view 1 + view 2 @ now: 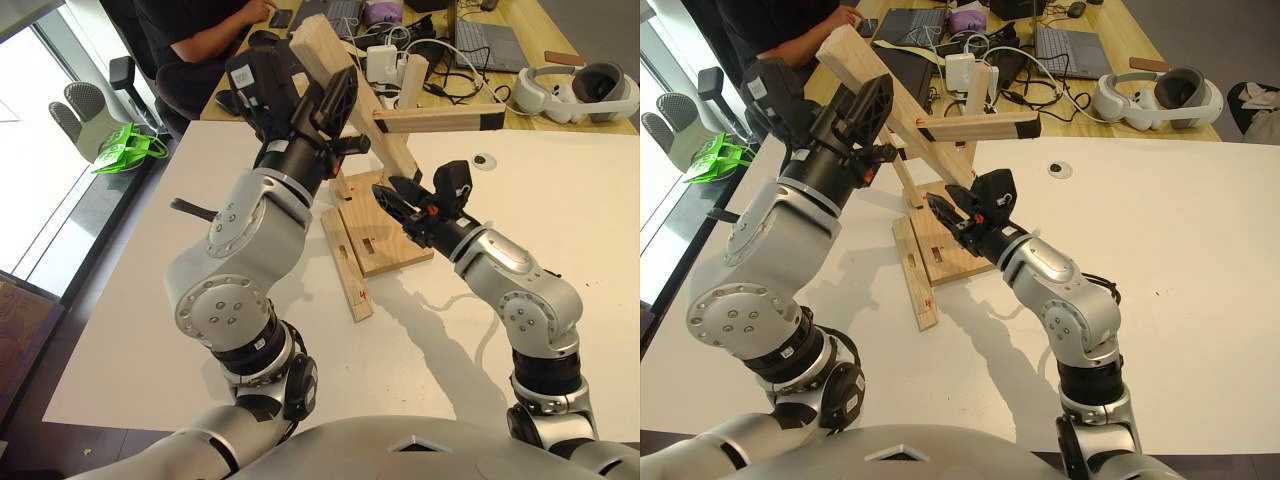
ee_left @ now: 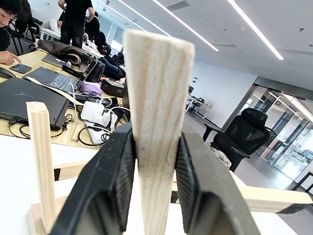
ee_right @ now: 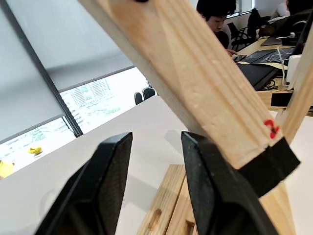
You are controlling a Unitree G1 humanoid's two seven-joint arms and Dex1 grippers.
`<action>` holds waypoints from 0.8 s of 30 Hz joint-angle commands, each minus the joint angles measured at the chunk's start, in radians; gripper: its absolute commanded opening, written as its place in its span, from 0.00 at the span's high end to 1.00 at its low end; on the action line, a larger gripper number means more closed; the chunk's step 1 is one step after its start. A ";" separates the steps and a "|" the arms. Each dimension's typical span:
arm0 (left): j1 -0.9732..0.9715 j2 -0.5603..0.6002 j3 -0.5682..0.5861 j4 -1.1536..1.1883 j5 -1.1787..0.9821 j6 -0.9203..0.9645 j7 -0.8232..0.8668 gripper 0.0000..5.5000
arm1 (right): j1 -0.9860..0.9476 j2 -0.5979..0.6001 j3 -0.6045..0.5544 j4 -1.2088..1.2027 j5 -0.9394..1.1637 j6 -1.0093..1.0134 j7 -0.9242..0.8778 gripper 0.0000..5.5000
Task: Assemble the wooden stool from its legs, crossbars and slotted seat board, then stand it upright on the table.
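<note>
The leg (image 1: 315,45) slants from above the seat board (image 1: 375,250), lying on the desk (image 1: 560,220), up toward the far left, clamped near its upper end in the left gripper (image 1: 338,100). The right gripper (image 1: 945,202), fingers (image 3: 110,186) spread and empty, sits just beside the leg's lower end.

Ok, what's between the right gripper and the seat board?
Partly the leg: in the right wrist view the open right gripper hangs over the seat board, the leg's lower end partly between.
</note>
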 commanded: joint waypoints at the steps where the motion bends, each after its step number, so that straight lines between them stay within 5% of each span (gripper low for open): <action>1: -0.042 0.071 0.077 0.001 0.024 -0.024 0.019 0.81 | 0.013 -0.226 0.023 -0.050 0.030 0.040 0.241 0.66; 6: -0.088 0.140 0.158 0.025 0.018 -0.045 0.022 0.81 | -0.014 -0.436 0.047 -0.010 -0.047 -0.006 0.450 0.66; 12: -0.046 0.172 0.167 0.008 -0.004 -0.015 0.018 0.81 | -0.023 -0.543 0.167 0.126 -0.289 -0.142 0.524 0.66; 24: -0.039 0.195 0.113 0.019 0.009 -0.024 0.000 0.81 | -0.099 -0.284 0.339 0.477 -0.572 -0.360 0.450 0.66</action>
